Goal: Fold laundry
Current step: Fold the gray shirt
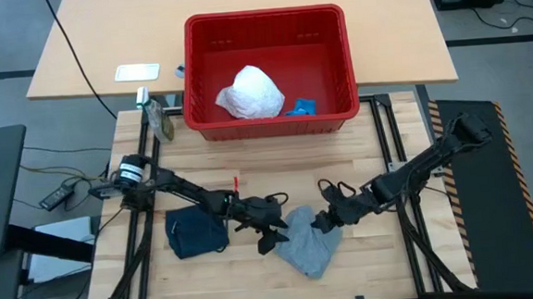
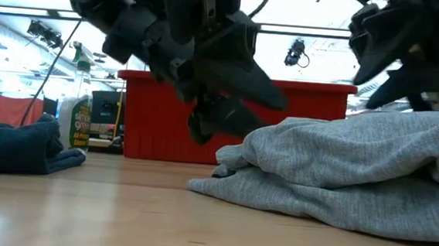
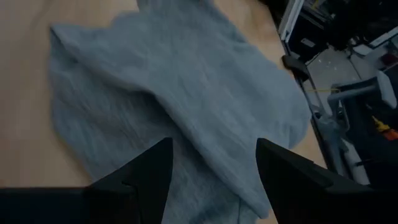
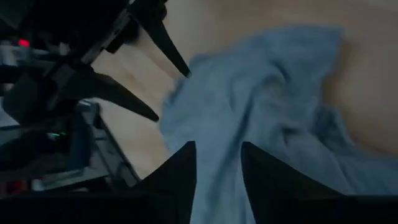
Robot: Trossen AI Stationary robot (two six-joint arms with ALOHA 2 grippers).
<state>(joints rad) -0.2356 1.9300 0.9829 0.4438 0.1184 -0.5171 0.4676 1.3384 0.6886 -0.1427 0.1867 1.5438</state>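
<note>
On the wooden counter (image 1: pixel 368 143) the grey cloth (image 1: pixel 309 244) lies crumpled between both tools. Left tool (image 1: pixel 274 239) spread apart at its edge; right tool (image 1: pixel 324 222) apart too, seemingly just above it. Navy cloth (image 1: pixel 195 232) beside; white cloth (image 1: pixel 251 93) in the basket (image 1: pixel 263 22). Ceiling lights (image 2: pixel 26 9) beyond.

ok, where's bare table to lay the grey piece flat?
Free: the strip between the red basket and the arms, and the front corners, left of the navy cloth and right of the grey cloth. Crowded: mid-front, where left claw and right claw flank the grey cloth.
</note>
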